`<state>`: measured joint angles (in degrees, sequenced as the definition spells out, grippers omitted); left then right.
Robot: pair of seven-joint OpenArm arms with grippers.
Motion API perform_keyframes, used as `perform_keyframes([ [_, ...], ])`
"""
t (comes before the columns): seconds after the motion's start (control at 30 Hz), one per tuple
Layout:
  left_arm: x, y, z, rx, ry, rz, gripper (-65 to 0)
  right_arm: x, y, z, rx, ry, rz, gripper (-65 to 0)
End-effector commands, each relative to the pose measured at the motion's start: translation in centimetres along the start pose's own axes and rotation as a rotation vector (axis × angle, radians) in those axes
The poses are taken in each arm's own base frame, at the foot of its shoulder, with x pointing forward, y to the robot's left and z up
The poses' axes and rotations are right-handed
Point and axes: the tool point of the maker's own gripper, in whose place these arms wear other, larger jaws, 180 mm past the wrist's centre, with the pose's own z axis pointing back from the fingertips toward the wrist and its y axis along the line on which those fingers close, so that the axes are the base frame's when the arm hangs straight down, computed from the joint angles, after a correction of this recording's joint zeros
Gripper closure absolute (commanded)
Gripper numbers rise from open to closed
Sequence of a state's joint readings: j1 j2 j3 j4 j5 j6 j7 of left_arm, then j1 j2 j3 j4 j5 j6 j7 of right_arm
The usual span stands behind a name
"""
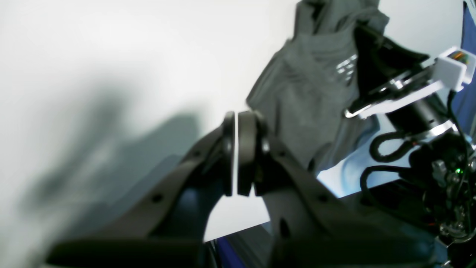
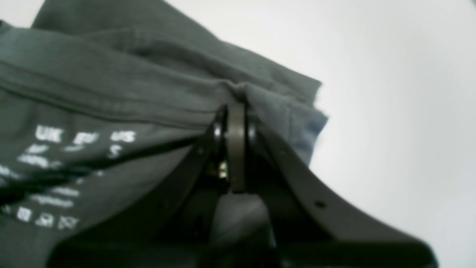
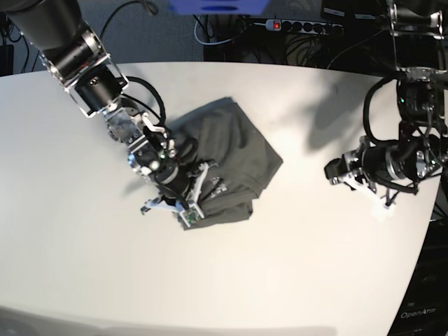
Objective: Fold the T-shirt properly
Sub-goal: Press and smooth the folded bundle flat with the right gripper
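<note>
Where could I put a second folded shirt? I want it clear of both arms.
Bare white table lies along the near edge, below the T-shirt, and between shirt and left pincer. The spot around the right pincer, shut on the shirt, is crowded.

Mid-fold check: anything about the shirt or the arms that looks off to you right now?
The T-shirt is a lopsided, wrinkled bundle, its printed neck label showing. The right pincer is shut on a bunched fold at one edge. The left pincer is shut on nothing, off the cloth. No damage shows.
</note>
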<state>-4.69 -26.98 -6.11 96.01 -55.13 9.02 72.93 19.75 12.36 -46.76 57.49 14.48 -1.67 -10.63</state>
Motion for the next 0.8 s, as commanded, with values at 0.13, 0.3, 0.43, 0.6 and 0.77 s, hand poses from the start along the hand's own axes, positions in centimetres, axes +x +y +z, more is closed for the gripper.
perform_keyframes([
  [0.13, 1.5, -0.5, 0.7, -0.012, -0.038, -0.02, -1.7, -4.1, -5.5, 0.2, -0.106, 0.102, 0.01, -0.1],
  [0.3, 1.5, -0.7, 0.8, -0.015, -0.041, -0.023, -1.7, -6.2, -8.0, 0.6, -0.122, 0.14, 0.0, -0.1],
  [0.43, 1.5, -0.7, 0.8, -0.016, -0.042, -0.024, -1.7, -7.4, -10.4, 1.0, -0.122, 0.142, -0.05, -0.1],
  [0.6, 1.5, -0.7, 0.7, -0.017, -0.04, -0.023, -1.7, -6.8, -12.8, 1.4, -0.154, 0.14, -0.03, -0.1],
  [0.77, 1.4, -0.8, 0.7, -0.02, -0.041, -0.023, -1.7, -6.3, -14.0, 1.5, -0.17, 0.139, -0.016, -0.1],
])
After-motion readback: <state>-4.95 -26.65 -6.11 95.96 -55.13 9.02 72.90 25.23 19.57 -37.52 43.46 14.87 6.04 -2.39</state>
